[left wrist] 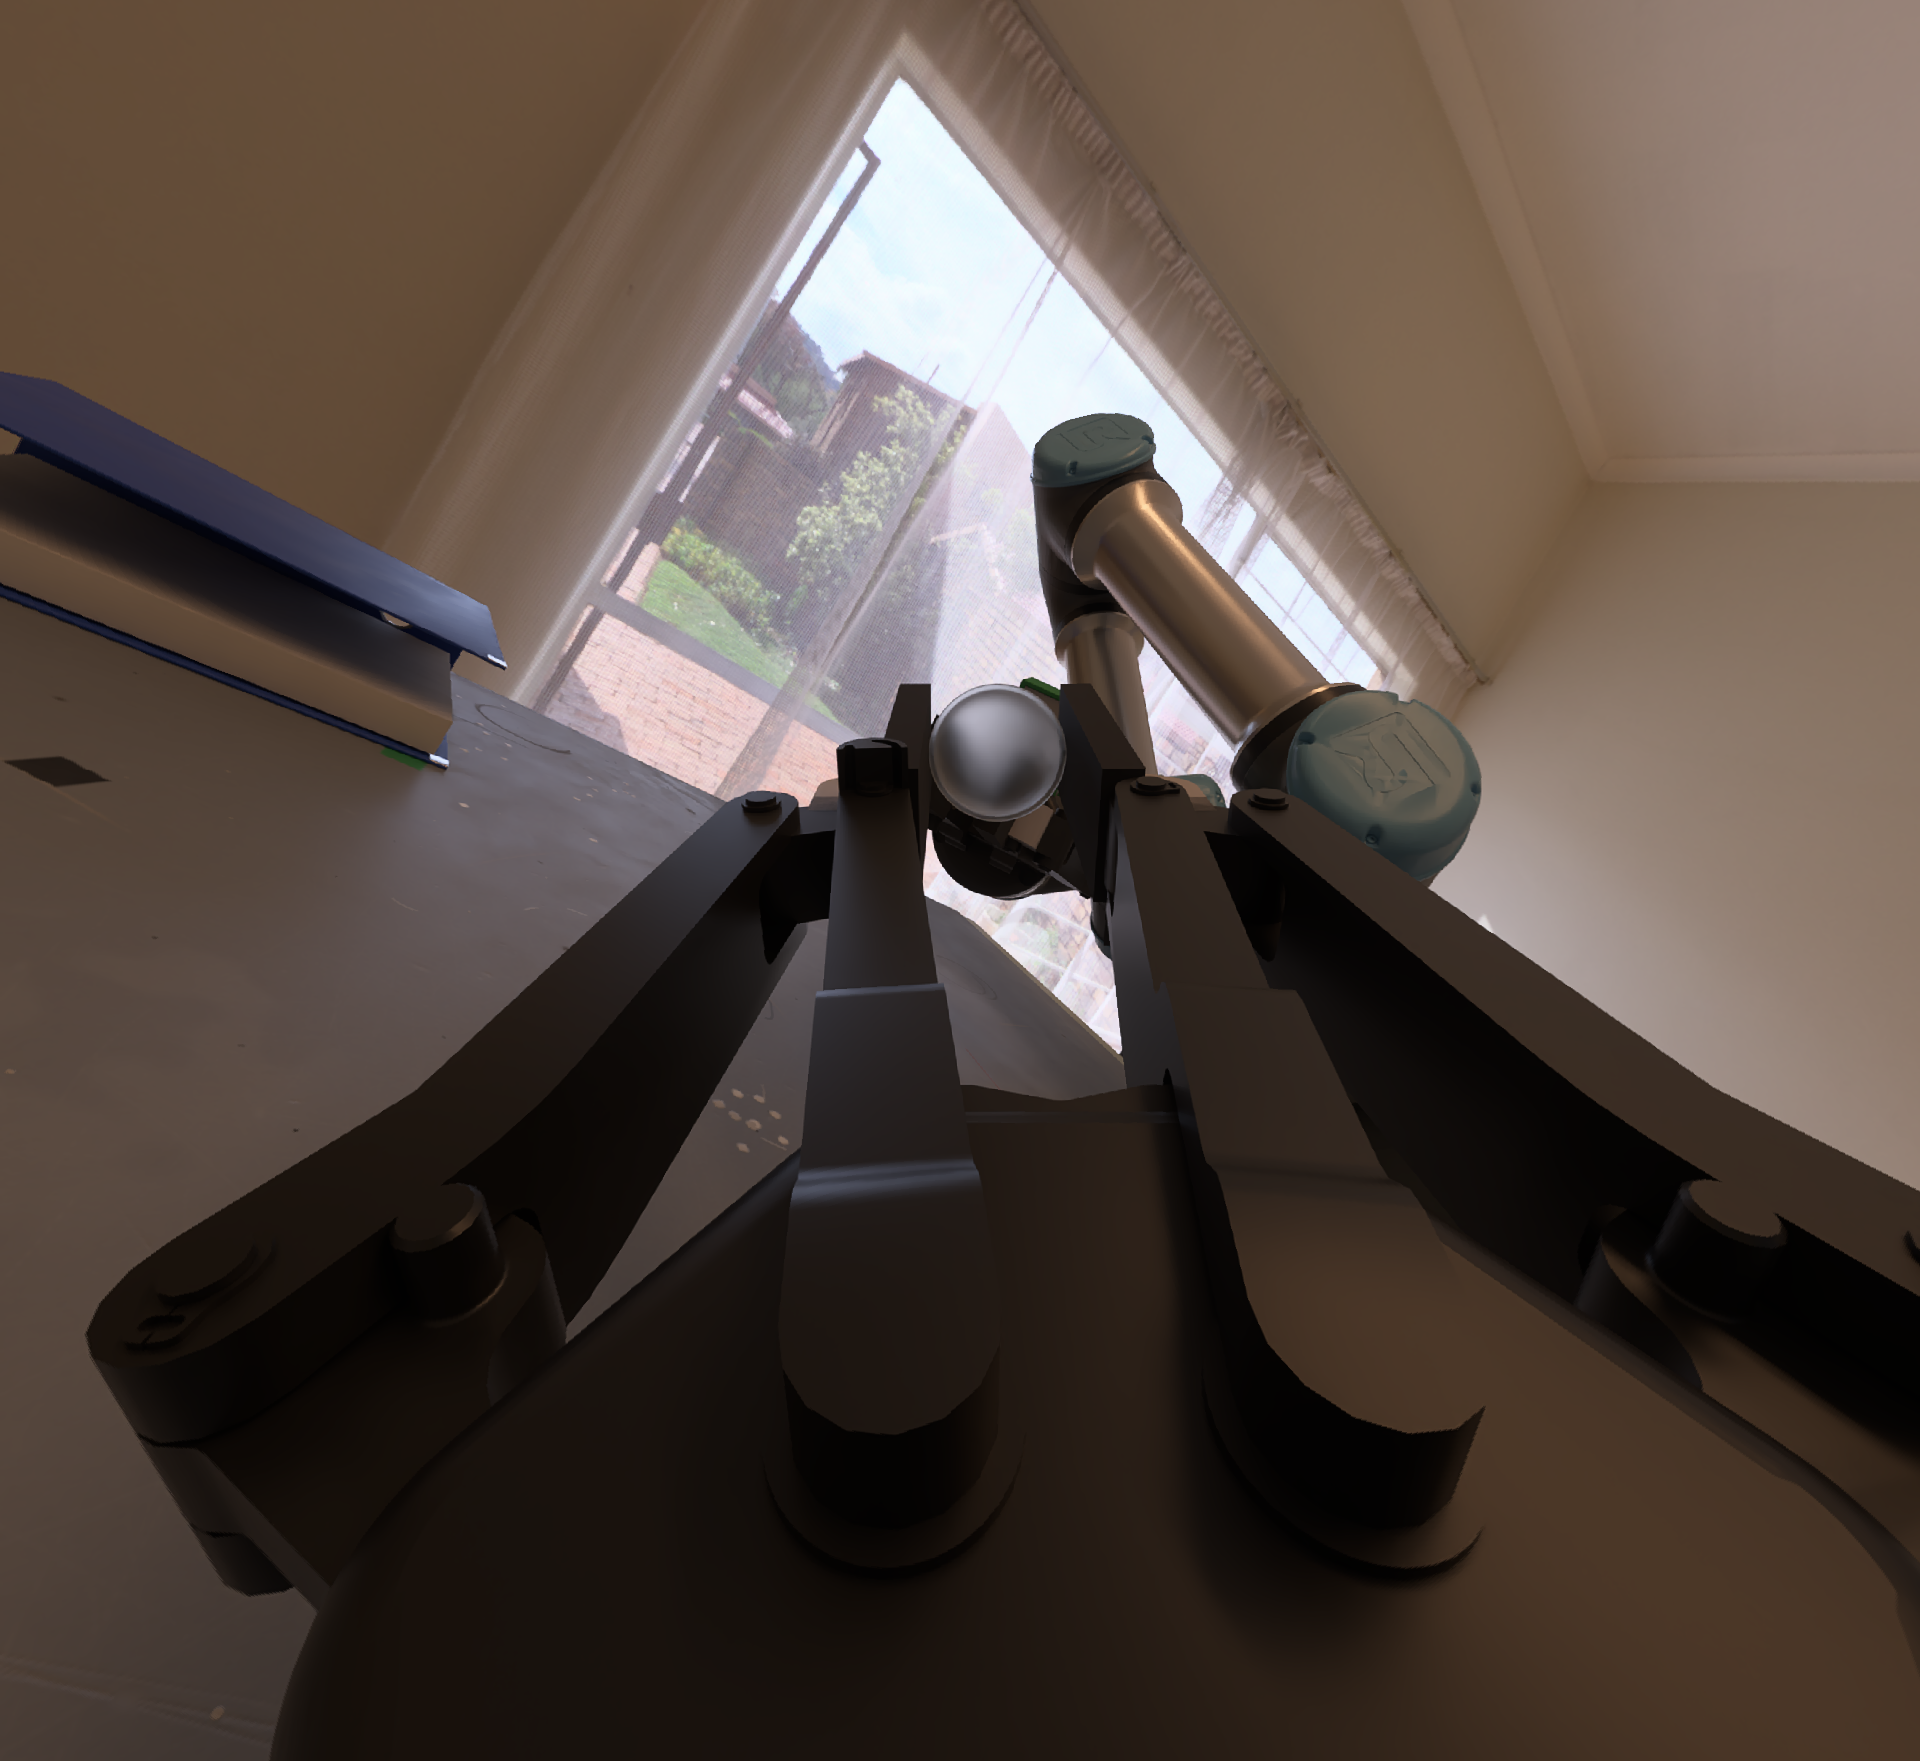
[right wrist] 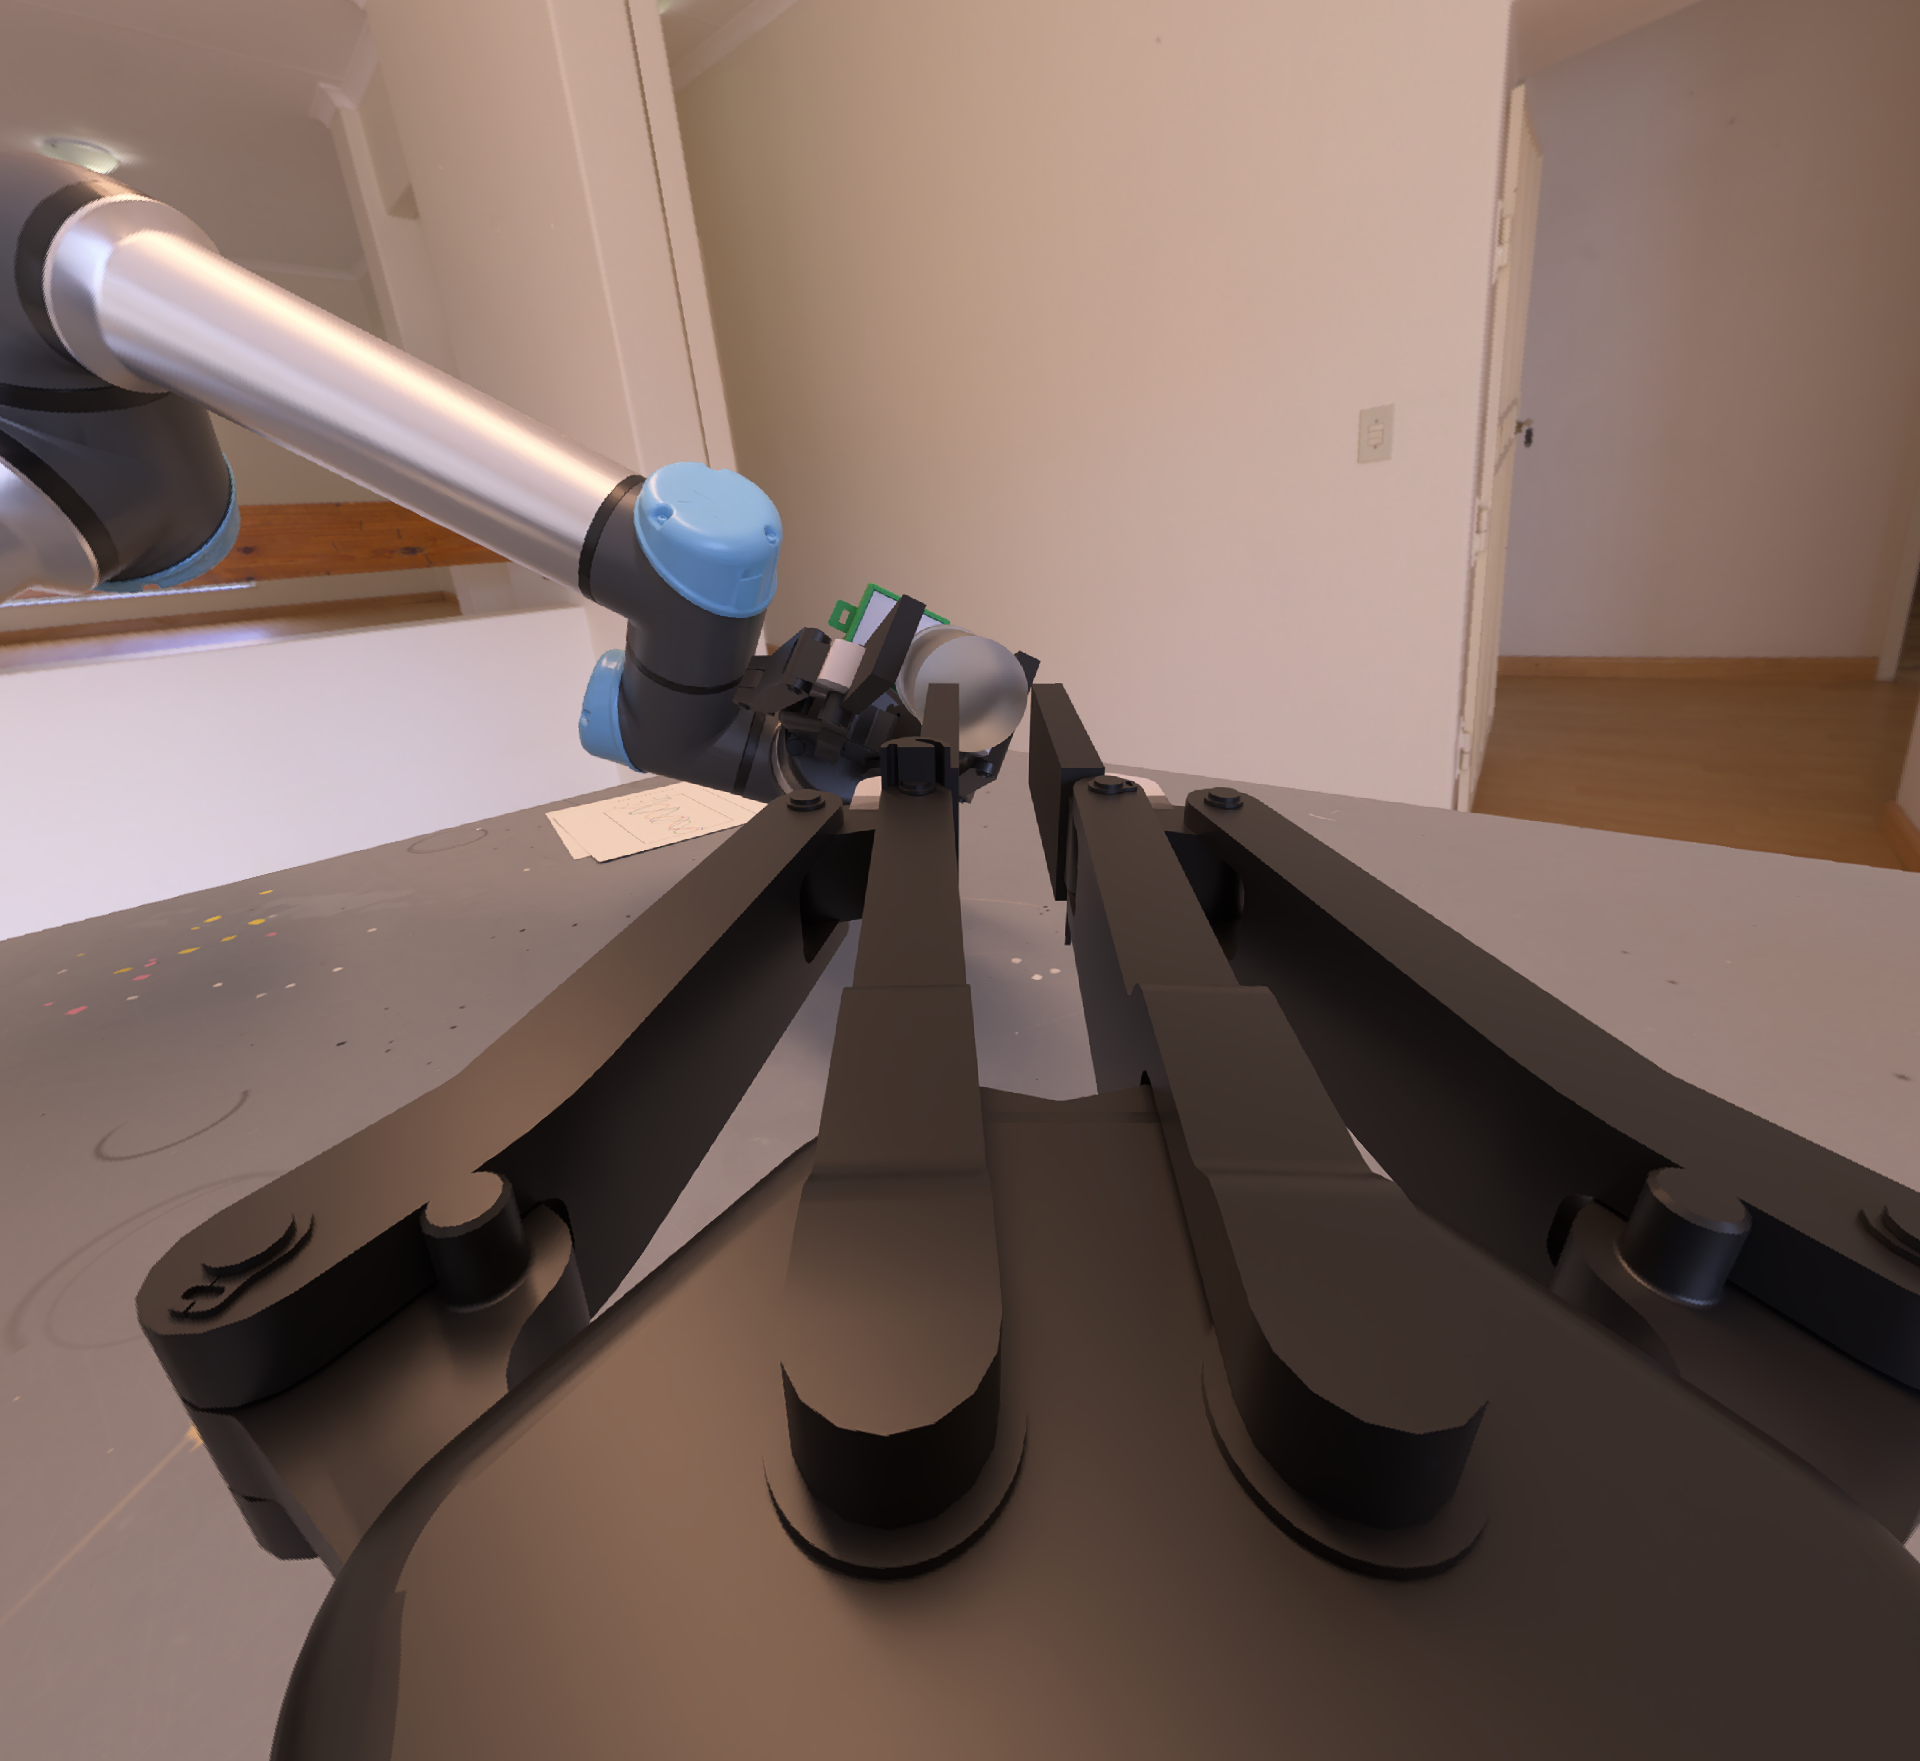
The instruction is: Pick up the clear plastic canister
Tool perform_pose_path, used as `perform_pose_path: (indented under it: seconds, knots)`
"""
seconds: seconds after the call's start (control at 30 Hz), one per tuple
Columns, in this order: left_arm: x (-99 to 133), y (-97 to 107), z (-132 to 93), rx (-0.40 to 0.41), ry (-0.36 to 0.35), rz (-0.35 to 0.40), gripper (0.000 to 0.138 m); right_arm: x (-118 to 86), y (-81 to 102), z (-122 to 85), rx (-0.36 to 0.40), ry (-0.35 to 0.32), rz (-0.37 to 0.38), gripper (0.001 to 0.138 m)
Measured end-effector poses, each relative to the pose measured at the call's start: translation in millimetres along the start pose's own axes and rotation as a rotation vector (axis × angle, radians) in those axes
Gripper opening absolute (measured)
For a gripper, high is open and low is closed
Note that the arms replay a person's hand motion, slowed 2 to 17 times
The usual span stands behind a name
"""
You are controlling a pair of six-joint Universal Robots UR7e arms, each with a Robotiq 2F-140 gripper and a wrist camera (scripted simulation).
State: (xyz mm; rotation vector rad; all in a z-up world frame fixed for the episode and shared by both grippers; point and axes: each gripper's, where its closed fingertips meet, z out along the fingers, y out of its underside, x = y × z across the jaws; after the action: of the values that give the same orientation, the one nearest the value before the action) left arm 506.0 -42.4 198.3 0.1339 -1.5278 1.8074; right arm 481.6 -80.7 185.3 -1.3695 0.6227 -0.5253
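Observation:
The clear plastic canister (left wrist: 995, 753) looks silvery, with a rounded end and a green-edged label. It is held in the air above the dark table (left wrist: 312, 932). My left gripper (left wrist: 997, 745) is shut on it, one finger on each side. In the right wrist view the canister (right wrist: 971, 688) points its rounded end at the camera. My right gripper (right wrist: 992, 703) has its fingers a little apart near that end, but not yet around it or touching it. The left gripper (right wrist: 883, 662) grips the canister farther back.
A blue-covered binder (left wrist: 239, 558) lies on the table at the far left. A white sheet of paper (right wrist: 655, 823) lies near the table's far edge. The right arm (left wrist: 1195, 589) crosses in front of the window, and the left arm (right wrist: 364, 423) reaches in from the left.

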Motion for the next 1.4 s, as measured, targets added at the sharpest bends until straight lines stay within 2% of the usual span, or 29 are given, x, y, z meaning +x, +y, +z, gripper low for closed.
perform_pose_path:
  seconds: [0.63, 1.4]
  knots:
    - [-4, -2, -4, 0.003, -0.033, 0.011, 0.033, 0, 3.1, 1, -0.016, -0.004, 0.004, 0.018]
    - [-21, -1, -9, 0.001, -0.149, 0.001, 0.033, 2, 6.3, 2, -0.03, 0.003, 0.02, 0.018]
